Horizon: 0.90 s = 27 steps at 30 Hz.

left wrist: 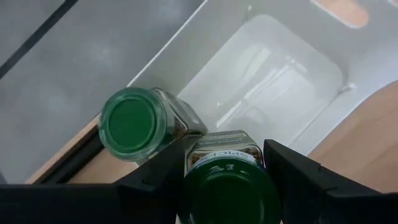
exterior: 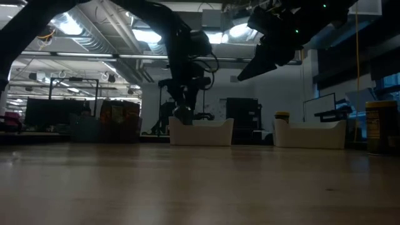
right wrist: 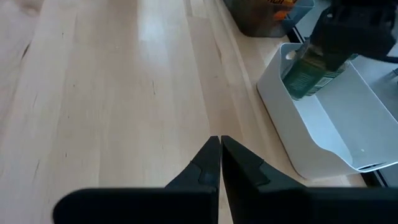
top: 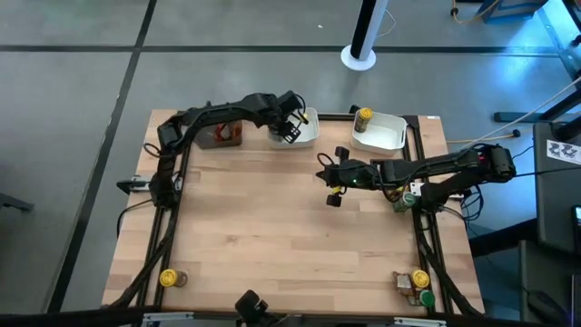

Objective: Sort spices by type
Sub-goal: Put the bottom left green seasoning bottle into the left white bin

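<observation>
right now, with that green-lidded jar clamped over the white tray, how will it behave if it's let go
The green-lidded jar looks rigid, probably glass or hard plastic, so it should not flex in the left end effector. It is tall for its base, so it may tip on landing in the white tray, perhaps knocking the second green-lidded jar.

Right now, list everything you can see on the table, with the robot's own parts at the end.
Green-lidded clear spice jars: four, green; one held by the left tool, one beside it at the tray's corner, one at the right edge by the right arm, one at the near right corner.
Yellow-lidded spice jars: three, yellow; one at the right tray's far corner, one at the near left corner, one at the near right corner.
White rectangular plastic trays: two, white; far edge, left and right.
Dark tray with reddish-brown contents: one; far left.
Light wooden table: one.
Left tool: over the left white tray, gripping a jar.
Right tool: shut, above bare wood.
</observation>
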Tool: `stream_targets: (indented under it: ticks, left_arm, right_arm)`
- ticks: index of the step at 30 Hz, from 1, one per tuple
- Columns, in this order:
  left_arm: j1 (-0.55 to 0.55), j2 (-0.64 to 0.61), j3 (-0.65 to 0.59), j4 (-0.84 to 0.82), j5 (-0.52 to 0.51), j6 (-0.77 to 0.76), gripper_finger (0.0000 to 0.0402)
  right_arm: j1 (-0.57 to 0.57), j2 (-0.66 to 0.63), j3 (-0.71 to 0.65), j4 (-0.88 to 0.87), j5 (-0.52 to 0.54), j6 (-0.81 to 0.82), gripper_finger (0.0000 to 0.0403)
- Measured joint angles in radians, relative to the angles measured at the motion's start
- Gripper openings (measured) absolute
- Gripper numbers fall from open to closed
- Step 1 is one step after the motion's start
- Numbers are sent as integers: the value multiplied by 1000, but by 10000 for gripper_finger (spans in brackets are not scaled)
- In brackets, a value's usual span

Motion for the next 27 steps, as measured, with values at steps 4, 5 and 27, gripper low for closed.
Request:
stream_targets:
  ticks: [4, 5, 27]
  left_arm:
    - [0, 24, 0, -10, -4, -10, 183]
    - [0, 30, 0, -15, -4, -10, 183]
    - [0, 35, 0, -49, -3, 33, 232]
  right_arm:
    - [0, 0, 0, -1, 0, 0, 17]
    - [0, 0, 0, -1, 0, 0, 17]
    - [0, 0, 0, -4, 0, 0, 17]
